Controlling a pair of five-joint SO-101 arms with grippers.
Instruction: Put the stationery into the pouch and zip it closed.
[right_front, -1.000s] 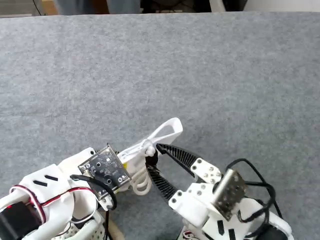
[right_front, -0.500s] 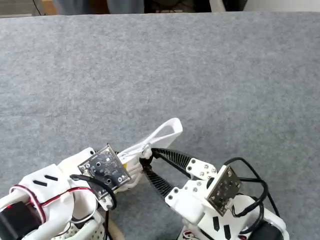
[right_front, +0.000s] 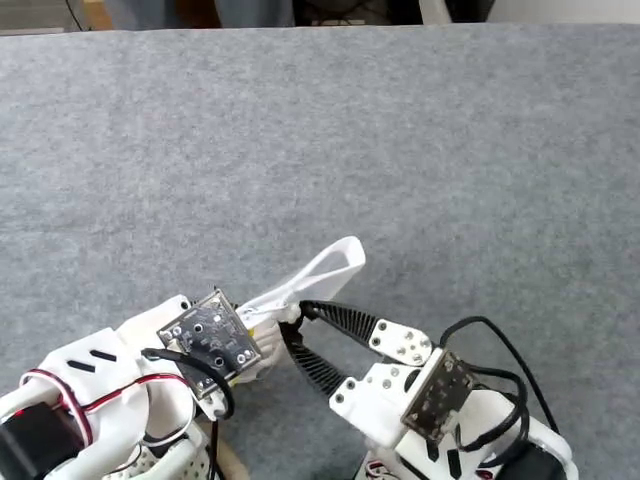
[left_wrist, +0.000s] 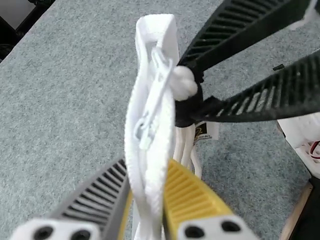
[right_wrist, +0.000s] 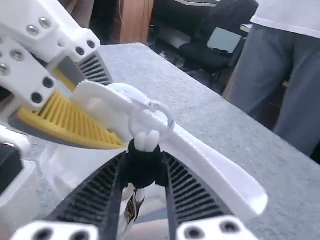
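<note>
Pouch of white fabric (right_front: 285, 291), long and narrow, stands on edge over the grey felt-covered table (right_front: 450, 140) on the arms' side, one rounded end tilted up and away from the two arms, held between both claws. The left gripper (left_wrist: 147, 167), with one grey ribbed finger (left_wrist: 100, 192) and one yellow ribbed finger (left_wrist: 192, 192), is clamped tight on the pouch's near end, the fabric pinched flat between the two pads. Along the pouch's upper edge in the left wrist view runs the white zip (left_wrist: 150, 105) (whether its teeth are joined or parted I cannot tell). The right gripper (right_wrist: 144, 156), whose ribbed fingers are black, comes in from the other side and is closed on a small black pull tab (right_wrist: 142, 170) just beside the pouch's edge. A white knotted bead (right_wrist: 147, 140) sits right on top of that black pull tab, and a thin white loop (right_wrist: 159, 114) rises from the bead against the pouch. In the high view the right claw's black fingers (right_front: 345, 318) form a narrow V whose tips meet against the pouch at about its middle, just beside the left arm's wrist camera board (right_front: 210, 340). White cords (left_wrist: 187, 147) and a small printed label (left_wrist: 204, 132) hang under the pouch, below the tab.
</note>
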